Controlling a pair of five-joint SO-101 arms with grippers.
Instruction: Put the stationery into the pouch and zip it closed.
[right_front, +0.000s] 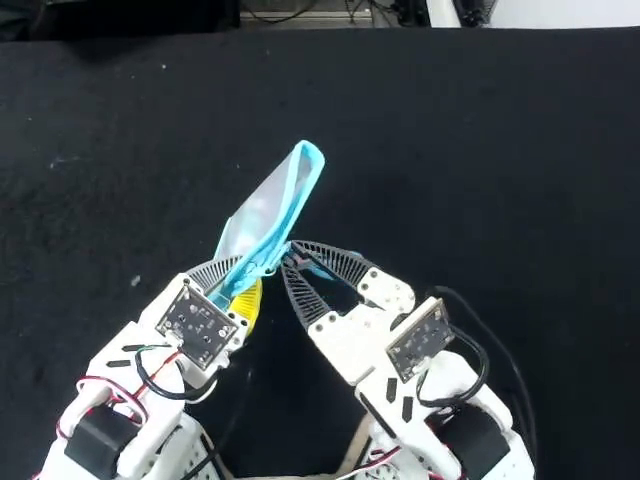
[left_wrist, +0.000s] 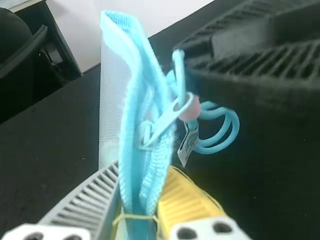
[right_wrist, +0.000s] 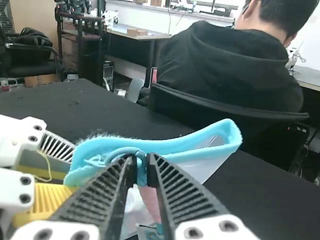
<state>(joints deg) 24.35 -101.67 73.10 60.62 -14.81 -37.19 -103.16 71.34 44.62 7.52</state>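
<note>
"Where's the pouch got to?"

"Up off the black table (right_front: 480, 150). It's that flat translucent pouch (right_front: 268, 212) with the light-blue zip edge, held on its edge. One end is pinched in the left gripper (right_front: 243, 280), grey finger on one side, yellow on the other, clamped tight on it."

"And the other arm?"

"The right gripper (right_wrist: 140, 165), the one with black ribbed fingers, is almost closed. It looks to be nipping the light-blue zip pull (left_wrist: 170, 120), just beside where the left one grips."

"So the stationery's in?"

"I'd guess so. The pinkish thing is a bead on the zip pull's cord, outside the pouch, and I can't say what's inside."

"Zipped?"

"That's the step in hand, I reckon. The slider sits near the held end, and I can't tell from here which stretch of zip is shut. If the long stretch is open, the whole pull is left to do."
</note>
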